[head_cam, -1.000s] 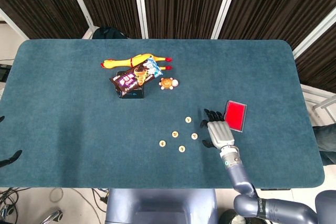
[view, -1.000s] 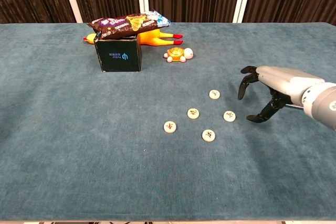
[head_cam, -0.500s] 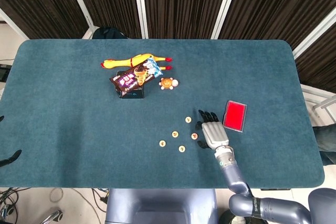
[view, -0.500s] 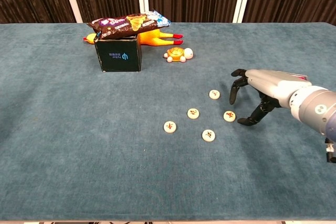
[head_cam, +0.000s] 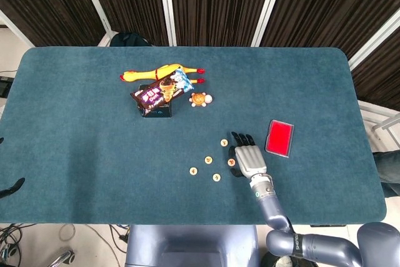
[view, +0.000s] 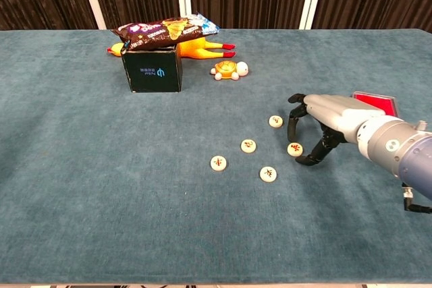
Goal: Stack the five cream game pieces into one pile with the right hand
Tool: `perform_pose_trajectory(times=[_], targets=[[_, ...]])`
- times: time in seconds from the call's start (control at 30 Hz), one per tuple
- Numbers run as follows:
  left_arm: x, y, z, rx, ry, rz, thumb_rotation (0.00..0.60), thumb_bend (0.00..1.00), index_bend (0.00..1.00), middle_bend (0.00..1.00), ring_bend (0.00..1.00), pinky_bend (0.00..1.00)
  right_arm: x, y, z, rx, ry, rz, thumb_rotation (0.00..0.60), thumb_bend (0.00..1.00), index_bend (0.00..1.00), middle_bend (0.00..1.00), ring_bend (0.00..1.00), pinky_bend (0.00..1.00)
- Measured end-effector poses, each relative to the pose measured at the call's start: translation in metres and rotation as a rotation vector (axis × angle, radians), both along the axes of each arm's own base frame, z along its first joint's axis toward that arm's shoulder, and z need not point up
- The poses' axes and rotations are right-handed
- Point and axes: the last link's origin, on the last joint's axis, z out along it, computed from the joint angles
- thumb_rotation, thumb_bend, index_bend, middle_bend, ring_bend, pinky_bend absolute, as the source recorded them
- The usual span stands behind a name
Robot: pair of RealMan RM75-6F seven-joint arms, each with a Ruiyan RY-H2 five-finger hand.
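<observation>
A: Head view, what's there?

B: Right hand (head_cam: 249,158) low over the blue table (head_cam: 75,123), fingers (head_cam: 240,137) spread & curled down, holding nothing. Five cream game pieces (head_cam: 209,160) lie flat & separate, not stacked; the nearest piece (head_cam: 230,162) sits just under the hand's left edge. Red card (head_cam: 279,137) just right of the hand. Rubber chicken (head_cam: 156,72), snack bag (head_cam: 161,90) on a dark box & a toy turtle (head_cam: 200,99) close together, further back.

A: Chest view?

B: Same hand (view: 322,121) arched, fingertips (view: 291,130) pointing down, thumb by the nearest piece (view: 295,149); can't tell if touching. Other pieces (view: 248,146) to its left. Left hand: only dark tips at the head view's left edge (head_cam: 11,187), can't tell its state.
</observation>
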Motion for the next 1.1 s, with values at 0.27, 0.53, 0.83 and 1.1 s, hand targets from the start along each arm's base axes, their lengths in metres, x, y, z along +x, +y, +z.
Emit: perform_pose_trajectory(times=[0.27, 0.53, 0.83, 1.1], targets=[[-0.0005, 0.0001, 0.0006, 0.002, -0.001, 0.002, 0.600, 0.15, 0.13, 0.00, 0.00, 0.07, 0.0007, -0.0046, -0.0023, 0.001, 0.010, -0.003, 0.600, 0.33, 0.49, 0.00, 0.00, 0.00], [-0.0006, 0.0004, 0.0005, 0.001, 0.002, 0.002, 0.600, 0.15, 0.13, 0.00, 0.00, 0.07, -0.0002, -0.0060, -0.0038, 0.010, 0.011, -0.015, 0.600, 0.35, 0.51, 0.00, 0.00, 0.00], [-0.0010, 0.0007, 0.0007, 0.001, 0.003, 0.004, 0.600, 0.15, 0.13, 0.00, 0.00, 0.07, -0.0005, -0.0065, -0.0054, 0.022, 0.015, -0.016, 0.600, 0.37, 0.53, 0.00, 0.00, 0.00], [-0.0016, 0.0008, 0.0009, 0.002, 0.000, 0.007, 0.600, 0.15, 0.13, 0.00, 0.00, 0.07, 0.0013, -0.0084, -0.0032, 0.020, 0.018, -0.010, 0.600, 0.38, 0.53, 0.00, 0.00, 0.00]])
